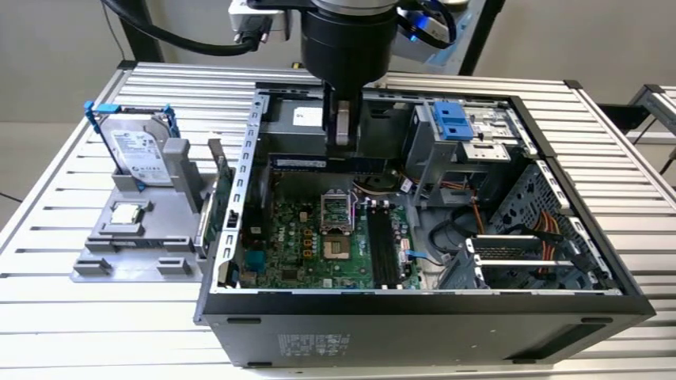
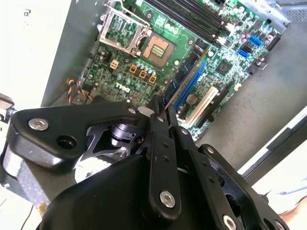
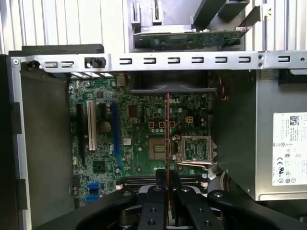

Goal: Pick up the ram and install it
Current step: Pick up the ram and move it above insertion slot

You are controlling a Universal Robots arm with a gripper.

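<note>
Gripper (image 3: 167, 176): we find it clamped on the ram (image 3: 167, 129), which hangs level, edge down, above the motherboard (image 3: 139, 120), apart from that board's black slots (image 1: 382, 249).

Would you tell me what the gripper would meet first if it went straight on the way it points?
Probably the motherboard beside the processor socket: the gripper, shut on the memory stick, points down into the open case, and the stick's lower edge leads. Depth is unclear.
</note>
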